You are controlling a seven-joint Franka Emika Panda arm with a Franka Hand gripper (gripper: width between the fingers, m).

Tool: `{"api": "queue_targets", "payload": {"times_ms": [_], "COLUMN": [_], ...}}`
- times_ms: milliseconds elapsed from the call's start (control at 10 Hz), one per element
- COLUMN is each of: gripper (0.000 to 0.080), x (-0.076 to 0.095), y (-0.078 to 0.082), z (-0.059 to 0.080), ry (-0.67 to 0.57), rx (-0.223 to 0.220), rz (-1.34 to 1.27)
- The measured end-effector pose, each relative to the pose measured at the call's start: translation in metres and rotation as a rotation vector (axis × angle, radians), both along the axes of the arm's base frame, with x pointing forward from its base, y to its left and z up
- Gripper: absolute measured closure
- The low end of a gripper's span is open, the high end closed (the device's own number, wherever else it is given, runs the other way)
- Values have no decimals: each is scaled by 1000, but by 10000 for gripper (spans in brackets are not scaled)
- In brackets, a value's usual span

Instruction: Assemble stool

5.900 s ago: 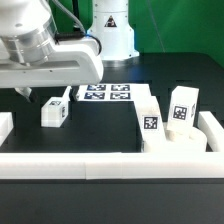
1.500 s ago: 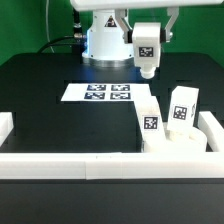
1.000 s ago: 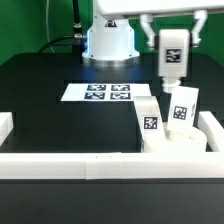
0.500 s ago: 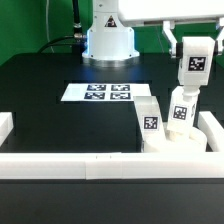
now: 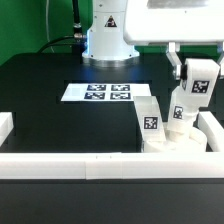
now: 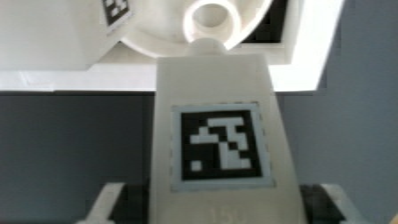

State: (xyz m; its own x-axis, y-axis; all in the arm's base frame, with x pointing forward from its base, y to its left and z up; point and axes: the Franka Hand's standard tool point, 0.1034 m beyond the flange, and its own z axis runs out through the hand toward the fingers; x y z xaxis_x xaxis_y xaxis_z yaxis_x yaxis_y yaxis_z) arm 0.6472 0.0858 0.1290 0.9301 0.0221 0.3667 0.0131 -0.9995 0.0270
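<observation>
Stool leg [image 5: 198,82], white blocky plastic, black-and-white tagged, sits clamped in the gripper [image 5: 197,66] above the round white rimmed seat [image 5: 186,144], hemmed by white bars [image 5: 70,162] at the table's corner, exterior view's right; bare black tabletop [image 5: 40,95] stretches toward the opposite edge.

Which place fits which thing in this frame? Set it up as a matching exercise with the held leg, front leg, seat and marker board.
Things:
1 held leg
2 front leg
3 seat
4 marker board

Places:
A flat on the table, to the exterior view's left of the seat
B in the corner of the white bars
C in the gripper, off the table
D standing on the seat

Pairs: 1-C; 2-D; 3-B; 4-A
</observation>
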Motion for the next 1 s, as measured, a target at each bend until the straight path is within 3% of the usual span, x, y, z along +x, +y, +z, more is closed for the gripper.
{"api": "queue_targets", "payload": {"times_ms": [400, 600, 1000], "gripper": [462, 462, 462], "x": [0, 9, 16], "y": [1, 1, 0], "z": [-1, -14, -16], "ry": [1, -14, -46], "rx": [1, -6, -22], "rz": [-2, -3, 25]}}
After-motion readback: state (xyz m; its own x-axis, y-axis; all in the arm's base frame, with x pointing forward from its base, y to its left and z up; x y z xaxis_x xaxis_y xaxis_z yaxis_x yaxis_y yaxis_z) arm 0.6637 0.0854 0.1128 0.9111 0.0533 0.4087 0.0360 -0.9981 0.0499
